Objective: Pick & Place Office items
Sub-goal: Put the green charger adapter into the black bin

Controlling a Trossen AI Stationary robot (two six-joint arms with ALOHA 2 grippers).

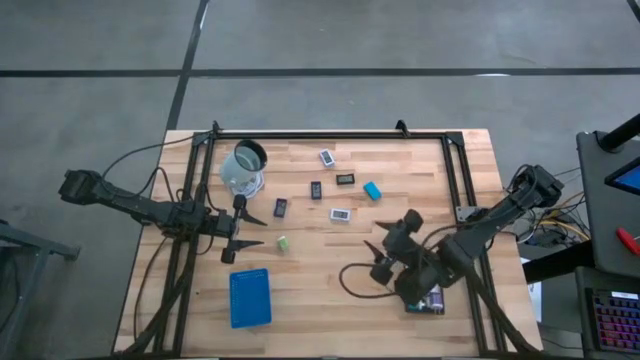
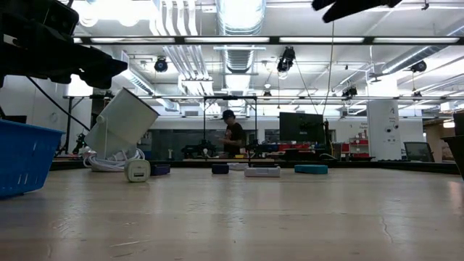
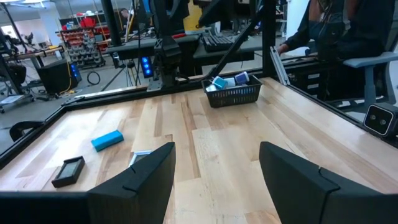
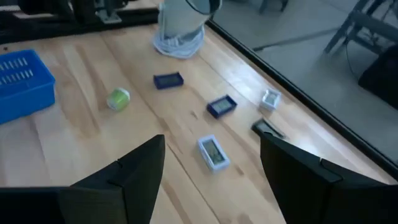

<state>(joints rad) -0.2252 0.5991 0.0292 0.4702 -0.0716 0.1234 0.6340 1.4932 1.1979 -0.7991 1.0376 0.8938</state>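
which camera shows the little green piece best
The right wrist view: the green piece lies unobstructed on bare wood beside the blue tray, large enough to show its rounded shape. The high view shows it only as a tiny speck near the left gripper. The low view clearly shows its pale end; the left wrist view doesn't show it.

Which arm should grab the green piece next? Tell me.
Left. Its end effector hovers open just beside the green piece, while the right end effector, also open, sits farther across the table.

Left gripper (image 1: 252, 229) open at 9 o'clock beside green block (image 1: 283, 242); right gripper (image 1: 372, 263) open at 4 o'clock.
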